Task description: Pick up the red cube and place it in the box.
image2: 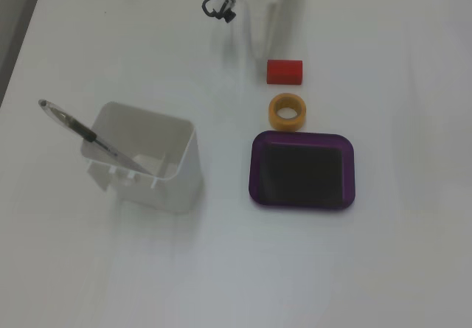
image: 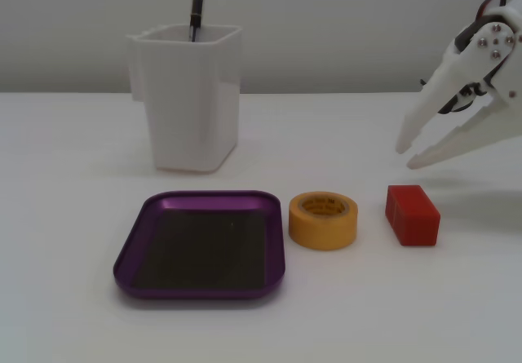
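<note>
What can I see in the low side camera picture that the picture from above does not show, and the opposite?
Only the side fixed view shows the tool clearly: two white fingers apart, above the table and behind the red cube. Only the view from above shows the whole pen leaning in the white cup, and the cup's inside. Both show the cube, the yellow tape roll and the empty purple tray in a row.

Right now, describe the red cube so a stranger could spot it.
Find the purple tray on the white table. In the front fixed view, a yellow tape roll sits right of it, then the red cube. It is the only red, solid block.
</note>
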{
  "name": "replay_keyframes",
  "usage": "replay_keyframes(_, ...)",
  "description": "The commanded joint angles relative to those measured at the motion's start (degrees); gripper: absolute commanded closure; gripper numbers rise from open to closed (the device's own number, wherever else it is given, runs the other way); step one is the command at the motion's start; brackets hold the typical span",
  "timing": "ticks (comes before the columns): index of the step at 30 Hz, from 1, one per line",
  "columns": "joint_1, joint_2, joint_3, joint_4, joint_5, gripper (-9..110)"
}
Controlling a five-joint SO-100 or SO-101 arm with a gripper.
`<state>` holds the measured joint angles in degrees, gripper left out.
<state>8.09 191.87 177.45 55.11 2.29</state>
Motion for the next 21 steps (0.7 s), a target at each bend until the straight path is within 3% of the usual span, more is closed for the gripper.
replay_keyframes(1, -0.4, 4.6, -7.3, 2.4, -0.2, 100)
replay_keyframes(21, -0.4, 1.8, -13.9, 2.4, -0.4, 100)
